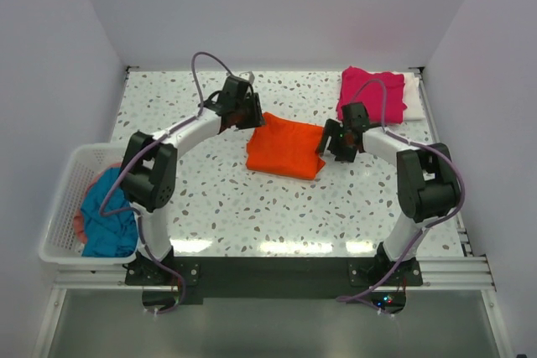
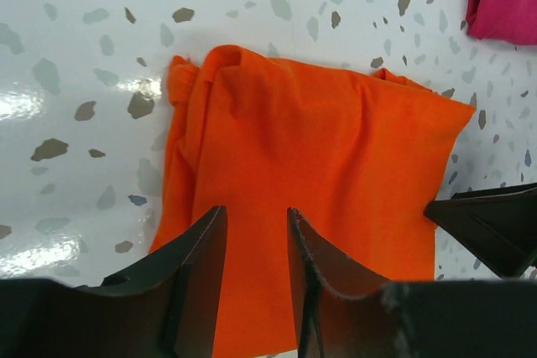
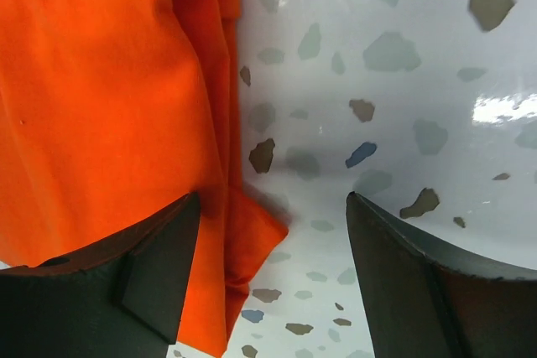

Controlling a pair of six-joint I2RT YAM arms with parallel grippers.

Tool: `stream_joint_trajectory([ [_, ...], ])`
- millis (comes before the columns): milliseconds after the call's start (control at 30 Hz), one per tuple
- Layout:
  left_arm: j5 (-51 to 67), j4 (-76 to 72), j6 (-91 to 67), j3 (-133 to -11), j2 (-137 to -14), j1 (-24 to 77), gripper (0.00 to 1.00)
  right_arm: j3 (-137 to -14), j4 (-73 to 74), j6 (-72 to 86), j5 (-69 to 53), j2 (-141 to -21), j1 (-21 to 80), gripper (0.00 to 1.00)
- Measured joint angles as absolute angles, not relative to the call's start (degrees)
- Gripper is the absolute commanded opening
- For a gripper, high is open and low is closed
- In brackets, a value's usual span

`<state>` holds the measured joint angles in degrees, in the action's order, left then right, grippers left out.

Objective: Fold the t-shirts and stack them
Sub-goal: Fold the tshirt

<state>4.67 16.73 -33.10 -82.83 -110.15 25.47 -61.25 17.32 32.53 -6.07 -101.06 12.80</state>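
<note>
open table (image 1: 252,215) nearside, orange t-shirt (image 1: 285,148) centre

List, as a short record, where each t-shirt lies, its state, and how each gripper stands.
bright orange cloth t-shirt: folded, middle of the speckled table
magenta-pink t-shirt: folded, far right corner, lying on the white one
white t-shirt: under the magenta one, only its edge showing
teal-blue t-shirt: crumpled, in the white slatted plastic basket
left gripper: open, narrow gap, over the orange shirt
right gripper: wide open, straddling the orange shirt's edge

folded tee (image 1: 285,147) centre | tee stack (image 1: 370,95) far-right | loose tee (image 1: 107,217) in basket (image 1: 60,199) left
</note>
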Motion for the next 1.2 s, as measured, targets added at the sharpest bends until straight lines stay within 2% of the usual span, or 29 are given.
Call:
stream_joint_trajectory([
  [100,4.5,16.6,-32.3,-84.2,-111.9,27.2,0.37,-60.3,17.0,32.8,-6.0,-101.1,14.3,0.72],
  [200,4.5,15.9,-32.0,-86.4,-114.9,27.4,0.37,-60.3,16.0,33.0,-6.0,-101.1,15.3,0.66],
  [267,4.5,15.7,-32.0,-88.2,-117.2,27.1,0.35,-60.4,15.9,33.1,-5.6,-101.1,15.5,0.53],
  [367,4.9,15.0,-31.9,-90.7,-120.5,27.0,0.35,-60.5,16.3,33.5,-4.0,-100.2,15.5,0.44],
  [700,5.7,14.2,-32.3,-97.1,-125.5,26.9,0.35,-69.3,17.8,33.4,-2.6,-97.5,18.1,0.38],
  [933,5.0,14.2,-34.0,-98.7,-127.4,26.1,0.29,-78.9,15.5,33.6,-5.0,-108.2,19.6,0.34],
  [1200,3.3,15.0,-36.4,-98.3,-130.3,23.9,0.24,-79.5,14.5,35.2,-9.8,-117.2,15.7,0.33],
])
